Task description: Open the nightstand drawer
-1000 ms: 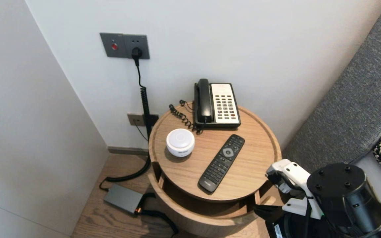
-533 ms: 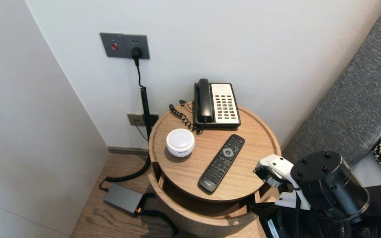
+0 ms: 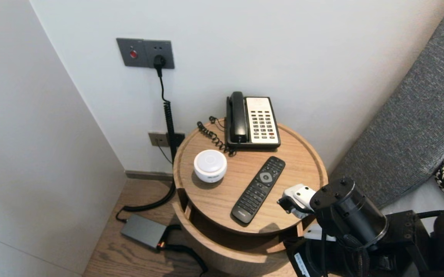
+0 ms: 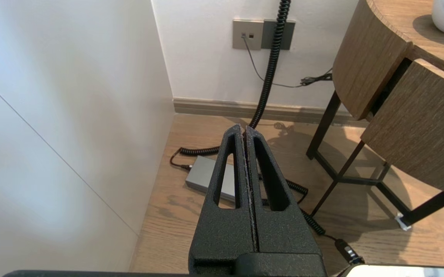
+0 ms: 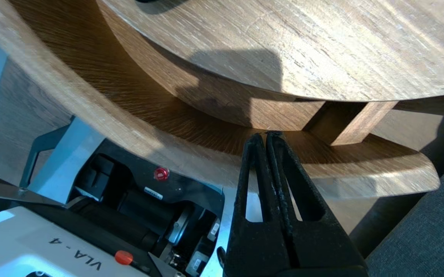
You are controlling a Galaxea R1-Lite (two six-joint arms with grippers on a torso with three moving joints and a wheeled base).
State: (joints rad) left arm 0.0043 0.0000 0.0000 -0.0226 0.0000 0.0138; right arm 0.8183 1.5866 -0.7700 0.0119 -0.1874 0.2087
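Right end effector with fingers pressed together on a bent arm — left end effector likewise, parked.

The bench is matt, grained wood. The remote looks like matt black plastic. The right gripper has fingers of rough, grainy black plastic.

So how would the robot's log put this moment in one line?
right gripper: shut, empty, by front edge of round wooden side table | left gripper: shut, parked low beside it | black remote control: untouched on top
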